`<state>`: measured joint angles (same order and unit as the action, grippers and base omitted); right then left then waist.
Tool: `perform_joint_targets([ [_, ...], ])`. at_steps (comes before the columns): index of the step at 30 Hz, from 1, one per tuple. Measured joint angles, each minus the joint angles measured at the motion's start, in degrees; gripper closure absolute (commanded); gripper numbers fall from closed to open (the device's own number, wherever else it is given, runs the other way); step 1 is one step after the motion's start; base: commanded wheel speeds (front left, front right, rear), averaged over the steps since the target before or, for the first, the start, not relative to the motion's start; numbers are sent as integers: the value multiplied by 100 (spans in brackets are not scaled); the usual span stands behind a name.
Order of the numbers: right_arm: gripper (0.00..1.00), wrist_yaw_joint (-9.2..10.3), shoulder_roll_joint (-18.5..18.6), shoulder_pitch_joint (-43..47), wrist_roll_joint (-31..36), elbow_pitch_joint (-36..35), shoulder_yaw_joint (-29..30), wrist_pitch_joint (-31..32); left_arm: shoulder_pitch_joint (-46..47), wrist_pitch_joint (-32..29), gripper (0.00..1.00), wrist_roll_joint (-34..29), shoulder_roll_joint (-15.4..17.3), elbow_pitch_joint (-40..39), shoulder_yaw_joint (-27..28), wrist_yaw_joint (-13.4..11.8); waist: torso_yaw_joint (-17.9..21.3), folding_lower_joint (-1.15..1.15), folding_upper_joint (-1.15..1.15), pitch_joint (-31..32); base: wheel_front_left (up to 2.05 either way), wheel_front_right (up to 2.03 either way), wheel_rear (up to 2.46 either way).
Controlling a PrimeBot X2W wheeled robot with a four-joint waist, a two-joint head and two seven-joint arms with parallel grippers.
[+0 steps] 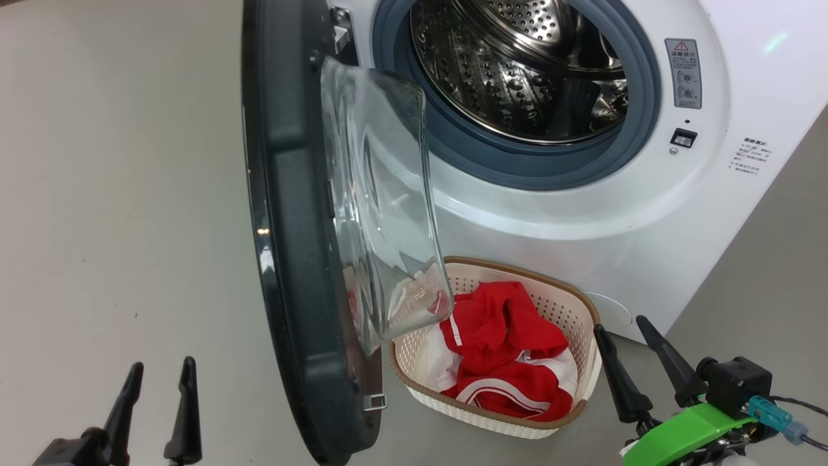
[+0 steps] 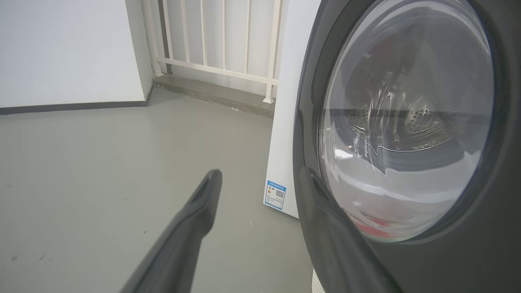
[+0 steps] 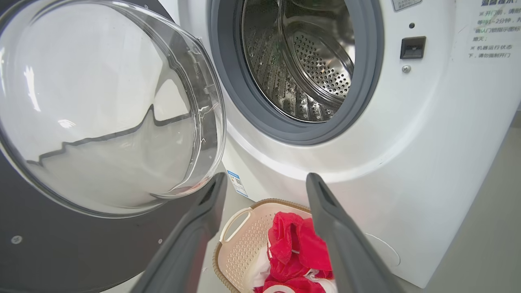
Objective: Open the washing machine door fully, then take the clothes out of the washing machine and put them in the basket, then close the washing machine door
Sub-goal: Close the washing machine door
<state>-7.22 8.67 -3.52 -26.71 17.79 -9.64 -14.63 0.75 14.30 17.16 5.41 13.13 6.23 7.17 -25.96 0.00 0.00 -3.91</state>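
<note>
The left gripper (image 1: 162, 366) hangs with fingers spread wide, gripping nothing, near the outer face of the washing machine door (image 1: 291, 226), which stands swung open. The right gripper (image 1: 621, 327), fingers equally spread and empty, is just beside the basket (image 1: 491, 421). The basket stands on the floor against the front of the washing machine (image 1: 582, 213), and the red clothes (image 1: 504, 349) lie heaped inside it.

Laundry area, washing machine (image 1: 582, 226), grey floor (image 1: 97, 194)

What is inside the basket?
Red clothes with white trim lie heaped in the basket. Glass of the washing machine door covers its left corner in the head view; anything under the heap is hidden.
</note>
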Motion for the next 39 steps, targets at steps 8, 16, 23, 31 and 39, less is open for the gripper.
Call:
perform_joint_targets([
  [8, 0, 0, -9, 15, 0, 24, 25, 0, -48, 0, 0, -65, -70, 26, 36, 0, -5, 0, 0, -18, 0, 0, 0],
  [16, 0, 0, -24, 15, 4, 33, 36, 0, -48, 0, 0, -146, -89, 24, 90, 0, -10, 0, 0, 4, 0, 0, 0],
  [23, 0, 0, -26, 15, 4, 33, 36, 0, -50, 0, 0, -148, -94, 25, 90, 0, -5, 0, 0, 3, 0, 0, 0],
  [31, 0, 0, -26, 15, 5, 41, 36, 0, -49, 0, 0, -156, -104, 20, 87, 0, -8, 0, 0, 11, 0, 0, 0],
  [39, 0, 0, -45, 15, 5, 53, 36, 0, -42, 0, 9, -52, -80, -159, 71, 0, -12, 0, 0, 62, 0, 0, 0],
])
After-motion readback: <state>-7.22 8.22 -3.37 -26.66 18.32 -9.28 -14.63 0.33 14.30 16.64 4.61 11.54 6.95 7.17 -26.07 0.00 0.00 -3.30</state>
